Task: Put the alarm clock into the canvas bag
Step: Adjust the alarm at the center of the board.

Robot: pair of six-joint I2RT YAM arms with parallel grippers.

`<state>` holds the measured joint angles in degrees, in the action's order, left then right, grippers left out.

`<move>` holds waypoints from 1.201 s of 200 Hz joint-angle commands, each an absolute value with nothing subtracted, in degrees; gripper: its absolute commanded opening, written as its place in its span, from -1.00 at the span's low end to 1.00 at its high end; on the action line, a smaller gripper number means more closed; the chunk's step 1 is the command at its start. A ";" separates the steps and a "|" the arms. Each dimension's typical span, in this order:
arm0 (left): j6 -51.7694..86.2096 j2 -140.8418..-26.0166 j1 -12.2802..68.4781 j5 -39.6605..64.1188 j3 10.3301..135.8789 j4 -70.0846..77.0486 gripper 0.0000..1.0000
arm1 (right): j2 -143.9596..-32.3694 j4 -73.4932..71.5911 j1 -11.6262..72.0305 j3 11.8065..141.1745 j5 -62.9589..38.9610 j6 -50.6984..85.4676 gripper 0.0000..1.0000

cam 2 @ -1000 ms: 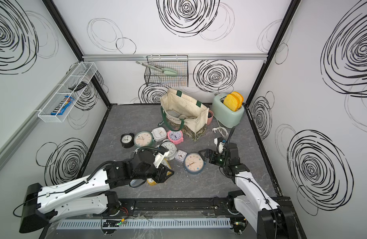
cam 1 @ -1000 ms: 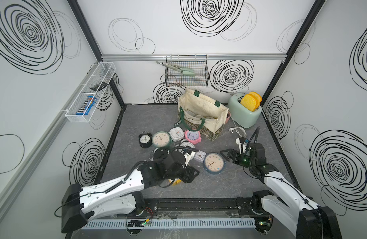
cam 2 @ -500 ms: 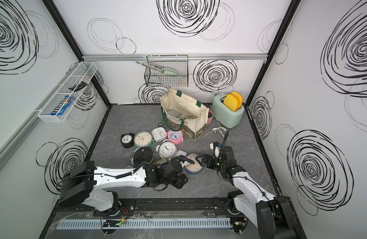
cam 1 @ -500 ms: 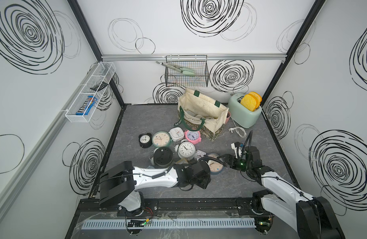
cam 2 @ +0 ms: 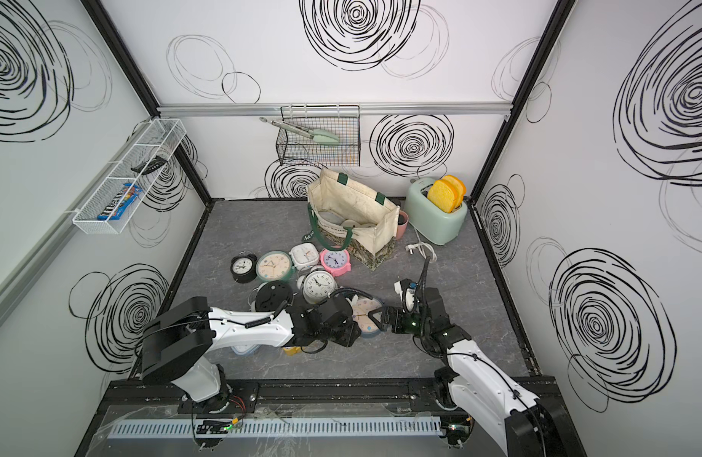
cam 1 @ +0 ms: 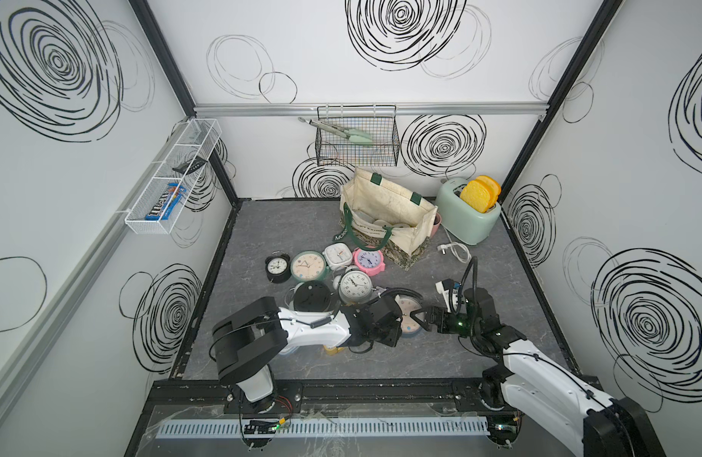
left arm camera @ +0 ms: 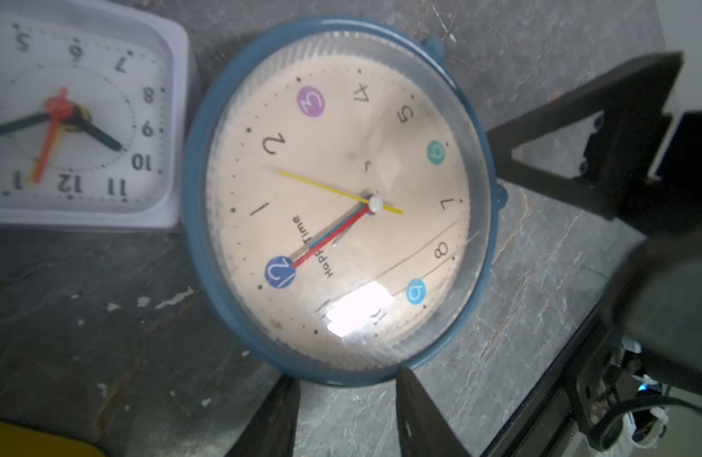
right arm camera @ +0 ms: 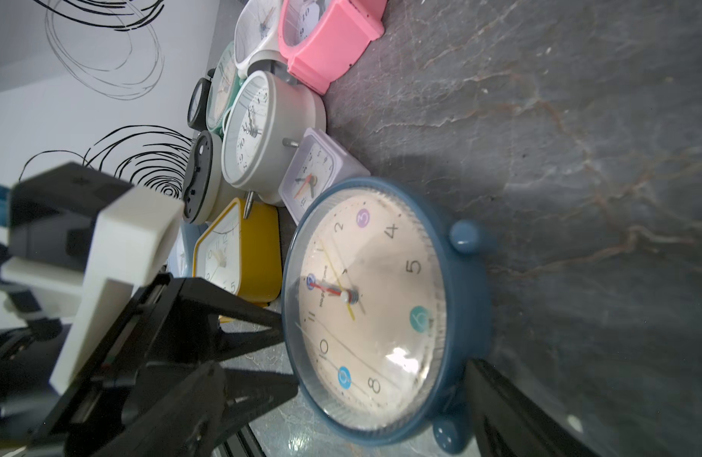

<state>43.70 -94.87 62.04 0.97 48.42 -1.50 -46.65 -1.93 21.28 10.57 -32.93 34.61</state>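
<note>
Grey marbled surface (cam 1: 511, 285), white booth walls scribbled with black swirls. In the front half of it the left gripper (left arm camera: 344, 389) sits low with its two black fingers (left arm camera: 276, 419) parted a little. Bare stone shows between them, and both tips are up against the rim of the blue alarm clock (left arm camera: 341, 198), with nothing pinched between them. The right gripper (cam 1: 417, 321) faces it from the opposite side, fingers spread wide, one of them touching the clock's rim by the 6 and 7.

The clock lies on its back between the two, cream face up. A white square clock (left arm camera: 76, 118) lies just beside it, and a yellow clock (right arm camera: 238, 253) is near the left arm. Behind these sit a grey round clock (cam 1: 355, 285) and a pink clock (cam 1: 368, 261), among several others.

The canvas bag (cam 1: 385, 209) stands open at the back of the surface, well apart from the blue clock. A mint toaster (cam 1: 464, 221) is next to it, and a wire basket (cam 1: 357, 154) hangs on the wall above.
</note>
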 commanded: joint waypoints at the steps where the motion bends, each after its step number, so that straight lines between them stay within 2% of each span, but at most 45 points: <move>1: 42.79 -95.87 60.44 -0.39 50.26 1.52 -0.13 | -43.03 -1.56 22.97 7.47 -34.70 38.03 0.95; 57: 40.73 -97.41 57.72 -0.68 52.83 1.22 -0.11 | -36.87 -0.58 26.87 4.62 -31.94 40.21 0.95; 120: 36.98 -102.51 55.14 0.65 59.81 0.06 -0.09 | -38.40 -0.32 29.46 6.54 -28.81 39.56 0.95; 188: 34.20 -108.10 51.36 8.00 67.95 2.60 -0.01 | -41.21 -1.63 30.32 8.78 -27.43 34.93 0.95; 208: 33.54 -105.67 50.58 8.60 68.61 1.77 0.03 | -44.47 -3.29 30.95 10.29 -27.17 35.37 0.95; 240: 33.09 -93.62 48.42 9.96 64.69 0.31 0.15 | -47.37 -4.53 34.45 12.95 -23.30 37.70 0.95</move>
